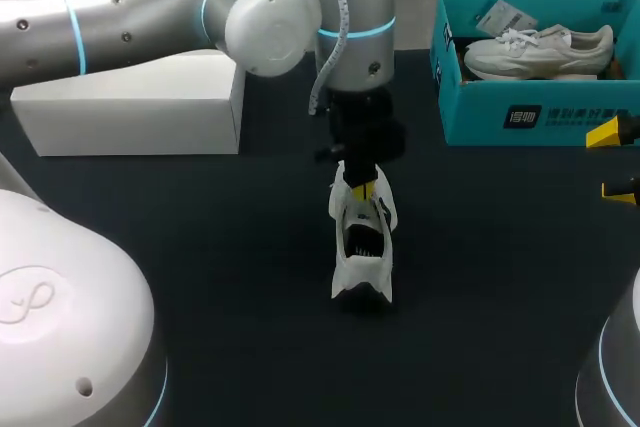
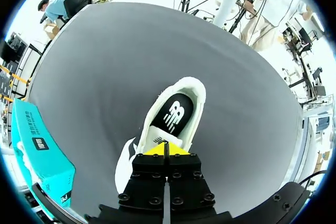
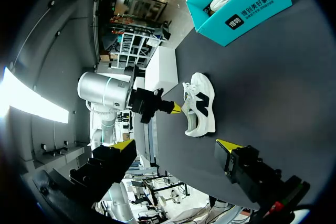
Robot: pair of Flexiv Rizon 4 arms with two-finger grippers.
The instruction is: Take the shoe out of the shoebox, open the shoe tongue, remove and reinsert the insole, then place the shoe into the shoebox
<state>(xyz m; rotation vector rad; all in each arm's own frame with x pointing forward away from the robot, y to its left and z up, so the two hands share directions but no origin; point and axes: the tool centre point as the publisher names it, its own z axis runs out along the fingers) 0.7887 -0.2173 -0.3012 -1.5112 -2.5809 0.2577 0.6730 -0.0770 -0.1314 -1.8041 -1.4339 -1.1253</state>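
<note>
Our left hand (image 2: 166, 149) clenches the shoe tongue (image 2: 157, 141), holding it back so the insole (image 2: 173, 114) shows; our right hand (image 3: 176, 146) hangs released.

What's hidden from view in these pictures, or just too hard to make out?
- Left wrist view: the left gripper covers the shoe at its front, so whether it pinches anything there is hidden.
- Head view: the right gripper is cut off by the picture's edge; only its yellow tips show.
- Head view: the shoebox wall hides the second shoe at its sole.
</note>
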